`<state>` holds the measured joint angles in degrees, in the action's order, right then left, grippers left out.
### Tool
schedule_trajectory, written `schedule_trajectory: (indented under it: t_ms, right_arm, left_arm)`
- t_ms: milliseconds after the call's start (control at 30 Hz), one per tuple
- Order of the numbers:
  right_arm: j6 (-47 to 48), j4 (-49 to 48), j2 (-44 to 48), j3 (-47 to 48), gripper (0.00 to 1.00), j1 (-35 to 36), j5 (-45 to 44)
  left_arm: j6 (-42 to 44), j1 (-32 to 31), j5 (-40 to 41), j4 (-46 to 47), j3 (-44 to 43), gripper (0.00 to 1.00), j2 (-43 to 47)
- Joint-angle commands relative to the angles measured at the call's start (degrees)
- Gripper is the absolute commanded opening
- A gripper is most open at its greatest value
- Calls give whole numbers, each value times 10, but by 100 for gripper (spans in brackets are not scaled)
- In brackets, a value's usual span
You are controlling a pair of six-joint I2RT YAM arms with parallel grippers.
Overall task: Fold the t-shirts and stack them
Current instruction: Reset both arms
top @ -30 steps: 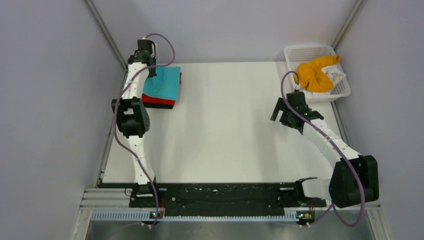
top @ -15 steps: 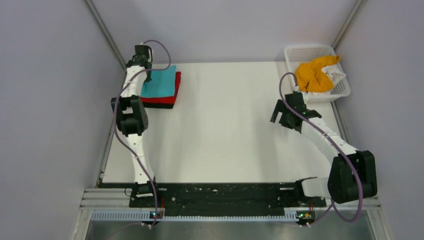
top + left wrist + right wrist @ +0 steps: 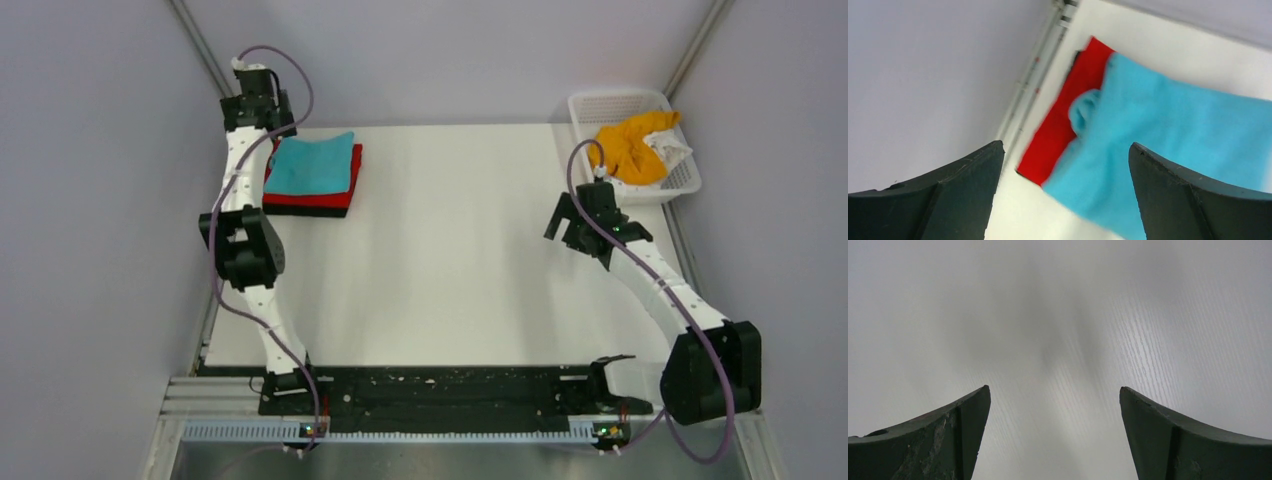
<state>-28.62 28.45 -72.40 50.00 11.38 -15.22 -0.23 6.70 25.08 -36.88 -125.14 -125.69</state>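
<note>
Top external view: we see a folded turquoise cloth t-shirt [image 3: 312, 165] lying on a folded red cloth t-shirt [image 3: 310, 203], the two stacked at the far left of the white surface [image 3: 450, 260]. A thin black edge [image 3: 316, 212] shows under the red one along its near side. Our left hand [image 3: 260, 115] hangs above the far left corner of that stack, not touching it. At the far right stands a white plastic mesh basket [image 3: 600, 103]. It holds a crumpled orange cloth t-shirt [image 3: 628, 150], with a crumpled white cloth t-shirt [image 3: 673, 150] just to its right. Our right hand [image 3: 572, 232] sits over bare surface on the near side of the basket, close to it but apart.

Left wrist view: our two dark fingers [image 3: 948, 200] stand wide apart with nothing between them. Beyond them the turquoise shirt covers most of the red one, which sticks out along the side towards the grey wall [image 3: 923, 75]. A small fold of turquoise cloth stands up at that edge. We find the cloth slightly blurred.

Right wrist view: the right hand's fingers [image 3: 933, 440] are likewise spread wide and hold nothing. Only blurred white surface lies beneath them.
</note>
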Motion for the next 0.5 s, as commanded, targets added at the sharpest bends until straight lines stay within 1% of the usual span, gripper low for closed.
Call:
schedule_trajectory:
  t_ms: [0, 100, 133, 200, 233, 300, 367, 467]
  right_arm:
    - [-5, -3, 76, -3, 99, -2, -17]
    - [-5, -3, 121, -27, 99, -2, -16]
    - [-4, -3, 136, -37, 99, -1, -14]
    - [-1, -2, 166, -55, 99, -1, -11]
    - [2, -2, 180, -65, 99, -2, -9]
    - [3, -1, 210, -86, 99, -1, -4]
    - [-3, 0, 235, -103, 99, -2, 5]
    - [-20, -12, 269, -138, 99, -2, 12]
  left_arm:
    - [-125, -2, -182, 48, 136, 99, 215]
    - [-184, -17, -287, 118, 300, 98, 342]
    - [-201, -28, -301, 147, 365, 99, 387]
    - [-225, -60, -304, 205, 490, 98, 473]
    - [-232, -82, -297, 223, 569, 99, 509]
    - [-244, -120, -274, 241, 670, 99, 578]
    - [-267, -142, -262, 231, 747, 99, 632]
    - [-296, -151, -268, 199, 838, 99, 725]
